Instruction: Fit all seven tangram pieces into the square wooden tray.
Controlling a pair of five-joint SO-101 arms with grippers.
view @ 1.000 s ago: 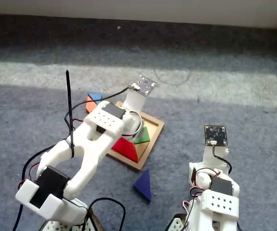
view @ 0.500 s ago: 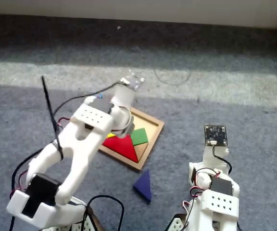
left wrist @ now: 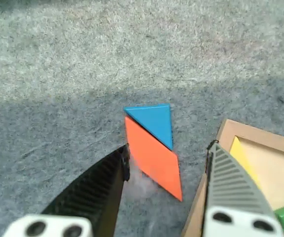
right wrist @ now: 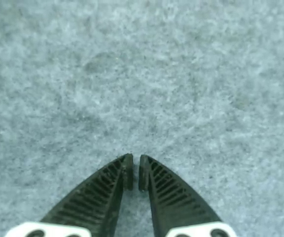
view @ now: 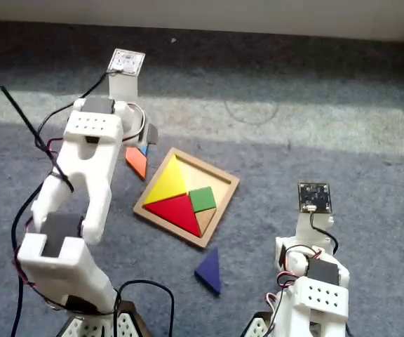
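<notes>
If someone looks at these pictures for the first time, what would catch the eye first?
The square wooden tray at the centre of the carpet, holding a yellow triangle, a red triangle and a green square. Beside it, the left gripper hangs open over an orange parallelogram and a light blue triangle that touch. A dark blue triangle lies alone, nearer the arms' bases.

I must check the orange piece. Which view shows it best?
The left wrist view: the orange piece lies whole, close below the left gripper. The high view shows it farther off, beside that gripper.
</notes>
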